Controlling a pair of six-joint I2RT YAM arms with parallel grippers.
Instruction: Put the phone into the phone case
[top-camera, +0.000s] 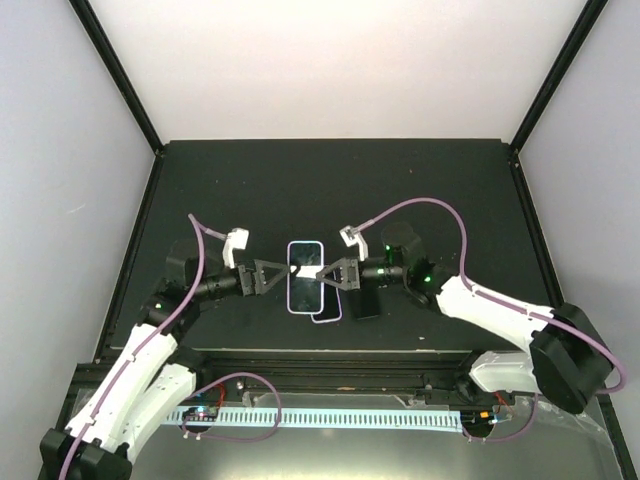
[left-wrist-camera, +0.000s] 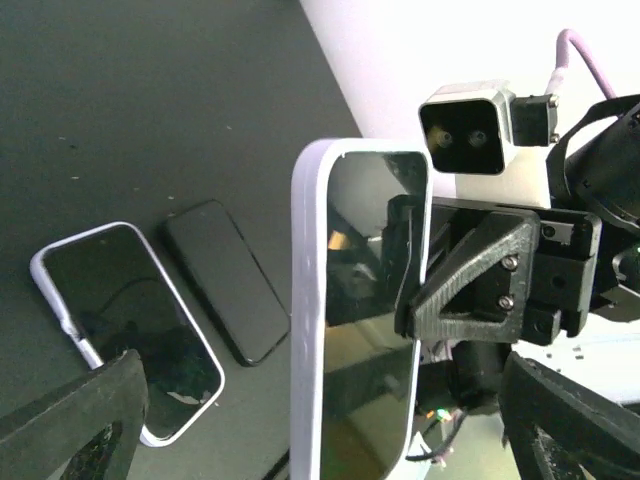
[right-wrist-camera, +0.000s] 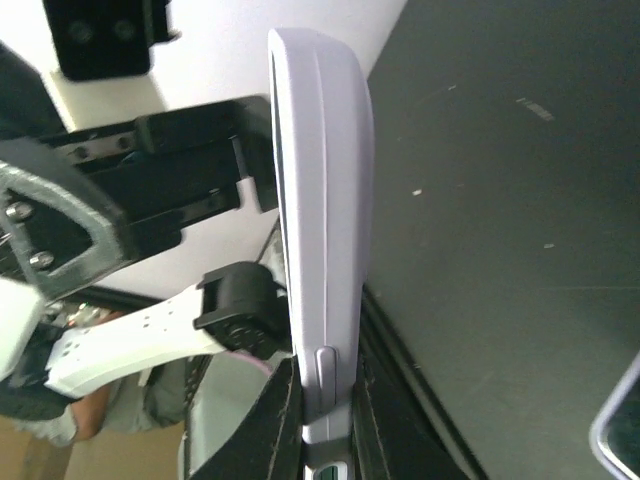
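A phone (top-camera: 305, 275) with a glossy dark screen sits inside a lavender phone case (left-wrist-camera: 310, 330) and is held roughly flat above the mat's front middle. My right gripper (top-camera: 323, 272) is shut on the case's right edge. In the right wrist view its fingers (right-wrist-camera: 285, 420) pinch the case's side (right-wrist-camera: 322, 220) near a side button. My left gripper (top-camera: 288, 273) is open. Its fingers (left-wrist-camera: 80, 420) stand wide on either side of the cased phone (left-wrist-camera: 365, 300) without touching it.
On the black mat (top-camera: 250, 190) beneath the held phone lie a second phone in a light-rimmed case (left-wrist-camera: 130, 325) and a bare black phone (left-wrist-camera: 225, 280), side by side. The mat's front edge (top-camera: 330, 352) and the arm bases are close in front.
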